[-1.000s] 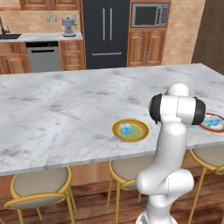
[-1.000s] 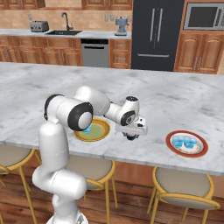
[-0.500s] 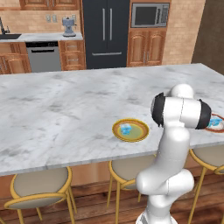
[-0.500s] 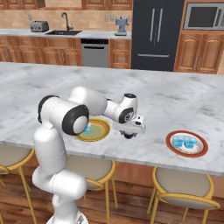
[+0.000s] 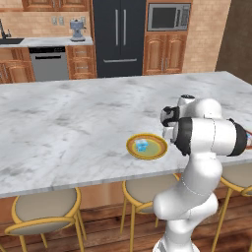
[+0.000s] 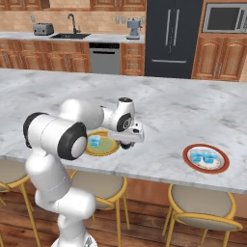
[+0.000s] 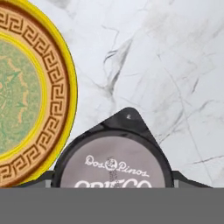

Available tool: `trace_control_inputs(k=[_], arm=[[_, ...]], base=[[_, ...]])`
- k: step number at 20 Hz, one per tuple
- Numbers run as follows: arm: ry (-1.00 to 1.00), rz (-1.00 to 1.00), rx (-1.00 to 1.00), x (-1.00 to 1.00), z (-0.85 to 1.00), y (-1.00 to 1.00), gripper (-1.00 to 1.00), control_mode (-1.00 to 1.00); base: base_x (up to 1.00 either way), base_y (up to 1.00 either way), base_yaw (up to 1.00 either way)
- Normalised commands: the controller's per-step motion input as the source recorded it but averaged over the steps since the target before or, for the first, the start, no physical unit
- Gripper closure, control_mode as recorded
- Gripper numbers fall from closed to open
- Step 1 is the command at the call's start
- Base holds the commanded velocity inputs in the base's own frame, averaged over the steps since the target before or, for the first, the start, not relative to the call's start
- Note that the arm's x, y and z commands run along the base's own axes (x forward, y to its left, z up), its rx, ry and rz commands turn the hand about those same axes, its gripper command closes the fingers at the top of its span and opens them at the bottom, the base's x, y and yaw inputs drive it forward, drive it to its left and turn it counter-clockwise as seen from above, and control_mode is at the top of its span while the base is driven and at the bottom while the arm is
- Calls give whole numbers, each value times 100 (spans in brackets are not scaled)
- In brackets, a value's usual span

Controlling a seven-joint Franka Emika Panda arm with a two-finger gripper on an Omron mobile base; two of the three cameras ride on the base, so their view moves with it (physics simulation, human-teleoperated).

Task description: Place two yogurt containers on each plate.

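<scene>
Gripper (image 6: 126,144) holds the dark round yogurt cup (image 7: 114,162) between its jaws, just right of the yellow-rimmed plate (image 6: 110,147) with one blue tub (image 6: 94,141). Next: carry left over plate, release.

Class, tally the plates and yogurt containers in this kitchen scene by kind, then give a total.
Plates: 2, yellow-rimmed plate and red-rimmed plate
Pale-blue yogurt tubs: 3, one on the yellow-rimmed plate, two on the red-rimmed plate
Dark round yogurt cup: 1
Total: 6
</scene>
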Motion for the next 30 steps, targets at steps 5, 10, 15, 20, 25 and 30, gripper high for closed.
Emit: trace_control_inputs(k=[5, 10, 15, 20, 25, 30], arm=[[0, 10, 0, -9, 13, 52, 100, -100], [0, 9, 0, 0, 1, 33, 100, -100], [0, 4, 0, 29, -3, 19, 100, -100], [0, 0, 0, 43, -12, 28, 100, -100], [0, 1, 0, 5, -25, 12, 100, -100], [0, 3, 0, 3, -29, 0, 100, -100]], base=[[0, 0, 0], [0, 0, 0], [0, 0, 0], [0, 0, 0], [0, 0, 0], [0, 0, 0]])
